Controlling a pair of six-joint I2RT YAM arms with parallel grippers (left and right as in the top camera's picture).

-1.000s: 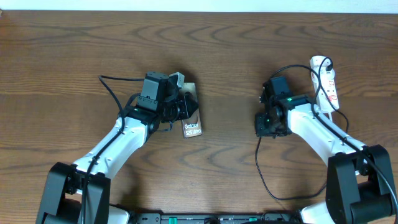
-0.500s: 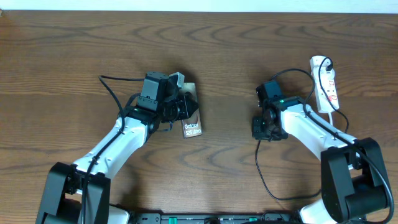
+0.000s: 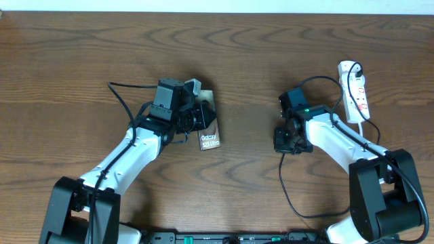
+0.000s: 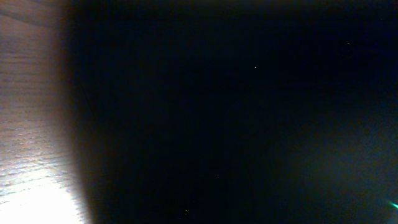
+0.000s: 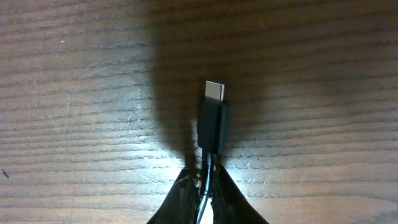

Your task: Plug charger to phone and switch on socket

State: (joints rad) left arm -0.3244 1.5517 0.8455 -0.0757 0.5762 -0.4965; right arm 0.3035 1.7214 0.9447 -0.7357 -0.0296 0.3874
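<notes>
A wide brown wooden counter (image 3: pixel 244 47) seen from above, with two white-and-black robot arms reaching in from the near edge.

The left claw (image 3: pixel 196 116) is closed. It lies over one long edge of the phone (image 3: pixel 210 137) and looks clamped on it. The phone's bronze face and white "Galaxy" lettering stick out on the claw's inner side. The left wrist camera is almost wholly black, so it cannot confirm the grip.

The socket (image 3: pixel 355 91), a narrow white power strip with red markings, lies beyond the right claw (image 3: pixel 287 139) on its outer side, near it but not touching. A black plug sits in the strip's far end.

The charger (image 3: pixel 281 179), a thin black cable, trails from the right claw back toward the robot's base. In the right wrist view this claw (image 5: pixel 203 185) is pinched together on the cable directly behind the connector tip (image 5: pixel 213 117). The tip points straight out ahead of the fingers, its silver end bare above the wood.

Progress is early. Both parts are gripped, but the connector is well apart from the phone, across open counter on the right claw's inner side. Joining them is not yet done. Neither claw is at the socket, and whether its switch is on is too small to tell.
</notes>
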